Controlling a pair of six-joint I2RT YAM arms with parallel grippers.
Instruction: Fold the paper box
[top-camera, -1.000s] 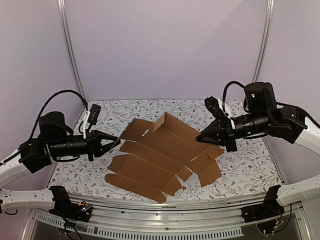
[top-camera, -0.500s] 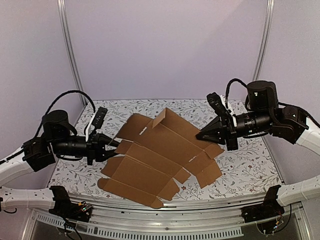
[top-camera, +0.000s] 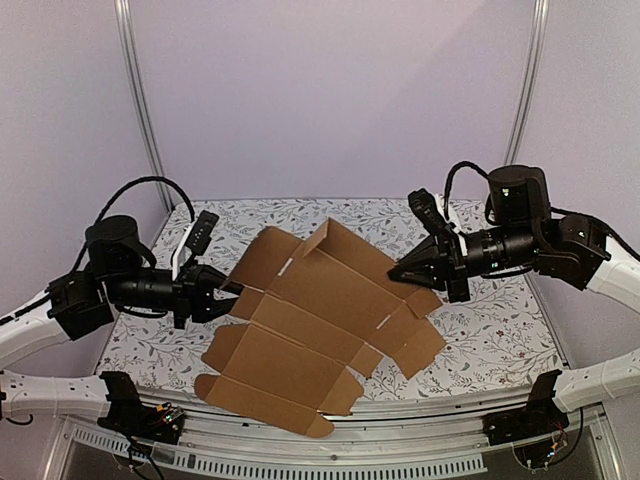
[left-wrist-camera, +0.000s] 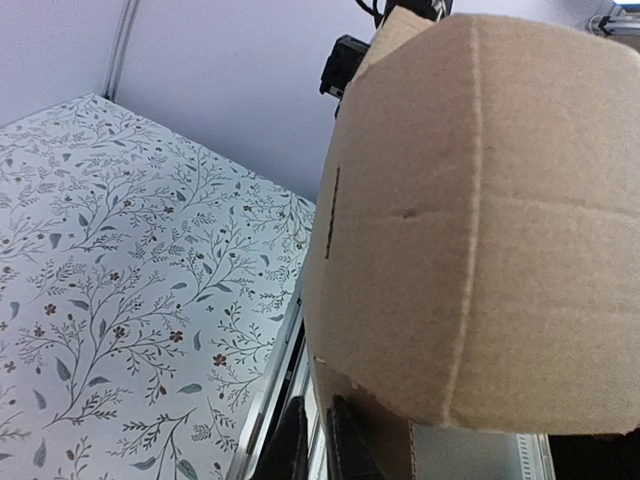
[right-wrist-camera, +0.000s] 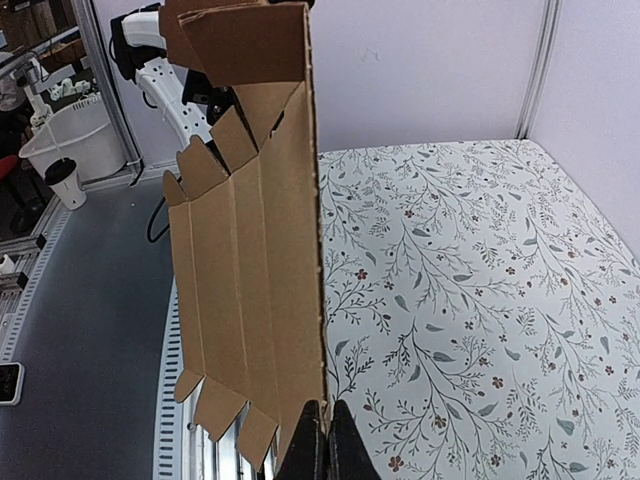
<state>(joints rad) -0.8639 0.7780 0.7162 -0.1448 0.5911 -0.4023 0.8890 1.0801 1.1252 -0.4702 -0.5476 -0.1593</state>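
Left gripper (top-camera: 224, 291) and right gripper (top-camera: 397, 272) face each other in the top external view. Each has its jaws pinched on an opposite edge of the paper box (top-camera: 320, 325). The box is a flat brown die-cut sheet stretched between them. Its far flap stands tilted up beside the right gripper, and its near tabs reach down towards the metal rail (top-camera: 400, 448). The floral table (top-camera: 490, 340) lies under both grippers. I cannot tell whether the sheet's middle rests on it. Two upright posts (top-camera: 140, 110) rise beyond the grippers at the far corners.

In the left wrist view, the left gripper (left-wrist-camera: 320, 442) sits at the bottom edge with its jaws almost together on the sheet's lower corner. The paper box (left-wrist-camera: 480, 230) bulges just ahead of it and blocks most of what lies beyond. The table (left-wrist-camera: 120, 300) spreads to the gripper's left, and a dark part of the right arm (left-wrist-camera: 345, 65) shows past the cardboard's top edge.

In the right wrist view, the right gripper (right-wrist-camera: 327, 442) has its jaws closed on the sheet's edge. The paper box (right-wrist-camera: 260, 250) rises straight ahead like a wall. It hides much of the left arm (right-wrist-camera: 160, 75) beyond it. The table (right-wrist-camera: 480, 300) lies to the gripper's right. Off to its left, past the table, stand a white bin (right-wrist-camera: 70, 140) and a cup (right-wrist-camera: 62, 182).
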